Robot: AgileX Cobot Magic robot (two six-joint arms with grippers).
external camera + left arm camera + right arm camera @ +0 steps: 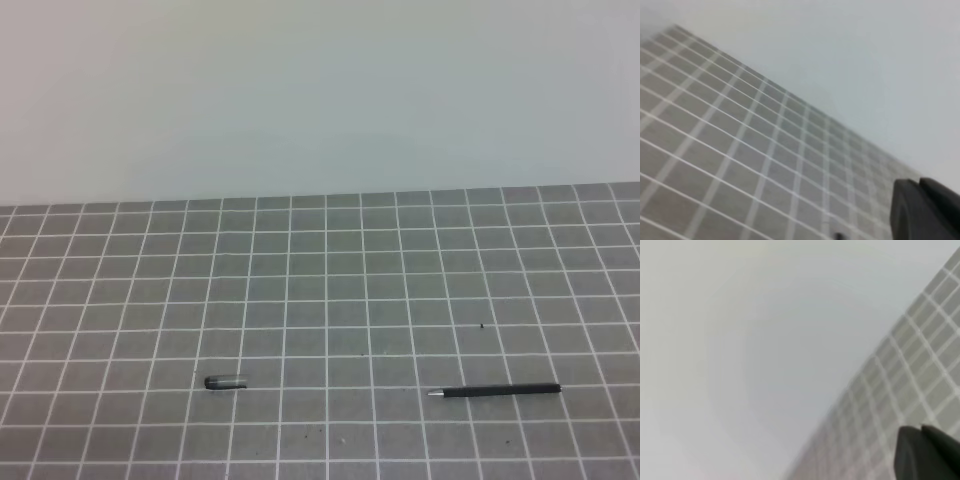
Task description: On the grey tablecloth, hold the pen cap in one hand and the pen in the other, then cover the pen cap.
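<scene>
So basically nothing's been done yet here. The pen cap (225, 382) is lying loose on the grey tablecloth (330, 280), toward the near-left part of the bench, and the pen (497, 391) is lying flat over on the near-right, silver tip pointing left toward the cap. They're well apart, roughly in line with each other along the near edge. Neither is held, so both pickups and the capping itself are all still to go.

Neither arm shows in the overhead view at all. In the wrist views you just catch the dark tip of the left gripper (920, 210) and the right gripper (922, 452) in the bottom-right corners, and both look pinched together with no gap between the jaws, holding nothing.

Room-wise it looks easy: the cloth is open all around both items, just a few dark specks, with lots of bare grid behind them up to the far edge where the pale wall (320, 100) starts. My only worry would be how close both sit to the near edge of the overhead view.
</scene>
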